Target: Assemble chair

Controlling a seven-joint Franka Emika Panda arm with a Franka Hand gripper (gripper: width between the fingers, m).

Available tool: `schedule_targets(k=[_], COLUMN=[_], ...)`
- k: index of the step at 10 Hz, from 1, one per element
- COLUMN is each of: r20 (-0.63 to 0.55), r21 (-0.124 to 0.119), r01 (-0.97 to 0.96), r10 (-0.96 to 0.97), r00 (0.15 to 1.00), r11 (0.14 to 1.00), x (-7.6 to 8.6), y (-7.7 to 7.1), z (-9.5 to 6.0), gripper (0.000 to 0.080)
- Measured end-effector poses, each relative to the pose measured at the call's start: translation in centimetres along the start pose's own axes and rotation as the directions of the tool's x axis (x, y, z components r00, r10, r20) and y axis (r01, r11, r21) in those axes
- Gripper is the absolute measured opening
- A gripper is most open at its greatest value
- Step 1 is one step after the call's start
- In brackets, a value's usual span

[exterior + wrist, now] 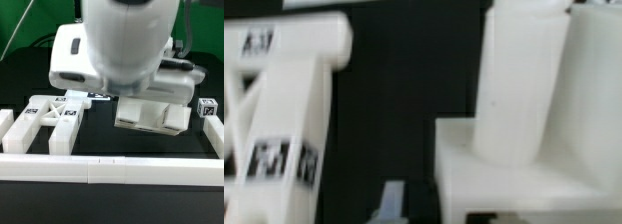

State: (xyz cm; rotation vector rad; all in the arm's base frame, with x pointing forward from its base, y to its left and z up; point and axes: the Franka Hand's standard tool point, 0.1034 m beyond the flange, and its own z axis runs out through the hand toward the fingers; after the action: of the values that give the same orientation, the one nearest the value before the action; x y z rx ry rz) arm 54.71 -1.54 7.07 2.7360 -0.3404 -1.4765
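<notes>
The chair was in loose parts on the black table [100,142], behind the long border rail [110,166]. The cut-out frame [52,113] lay toward the exterior view's left, the chunky post piece [150,114] hung under the arm, and a small tagged block [208,108] stood at the exterior view's right.

In the wrist view the gripper [390,204] was clenched on the post piece, poised over the dark gap beside the frame.

The likely trouble lay in that gap. A sideways drift could nudge the frame and skew it off its pose. Spreading the fingers there might shove both parts apart. A descent onto a part with the post piece held would press or tip it. The arm's body hid the claw from the exterior view, so how much room it had was hard to judge.
</notes>
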Motion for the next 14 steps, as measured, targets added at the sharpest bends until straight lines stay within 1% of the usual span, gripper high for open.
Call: schedule_targets(k=[1, 2, 3, 5, 6, 7, 8, 9, 10, 11, 12, 13, 14], r20=[0.054, 0.087, 0.076, 0.04, 0.038, 0.032, 0.033, 0.034, 0.029, 0.022, 0.013, 0.008, 0.001], r21=[0.002, 0.003, 0.006, 0.012, 0.012, 0.013, 0.012, 0.011, -0.001, -0.031, -0.067, -0.075, -0.071], r01=[-0.025, -0.033, -0.034, -0.036, -0.037, -0.037, -0.038, -0.039, -0.037, -0.041, -0.022, 0.019, 0.049], r10=[0.025, 0.033, 0.033, 0.036, 0.036, 0.037, 0.038, 0.039, 0.037, 0.042, 0.023, -0.019, -0.049], r00=[0.998, 0.996, 0.997, 0.999, 0.999, 0.999, 0.999, 0.999, 0.999, 0.999, 1.0, 1.0, 0.999], r11=[1.0, 0.999, 0.999, 0.999, 0.999, 0.999, 0.999, 0.999, 0.999, 0.999, 0.998, 0.997, 0.996], x=[0.0, -0.9, -1.3, -0.1, 0.3, 0.5, 0.6, 0.8, 0.9, 1.0, 1.1, 1.1, 1.1], y=[0.2, 0.2, 0.1, 0.0, 0.0, 0.0, 0.1, 0.1, 0.4, 1.0, 1.8, 2.7, 3.9], z=[0.3, 0.9, 1.3, 1.8, 2.1, 2.1, 2.3, 2.5, 2.5, 2.4, 2.1, 1.5, 0.8], gripper=[0.0032, 0.0032, 0.0032, 0.0045, 0.0045, 0.0234, 0.037, 0.037, 0.0543, 0.0627, 0.0643, 0.0643, 0.0648])
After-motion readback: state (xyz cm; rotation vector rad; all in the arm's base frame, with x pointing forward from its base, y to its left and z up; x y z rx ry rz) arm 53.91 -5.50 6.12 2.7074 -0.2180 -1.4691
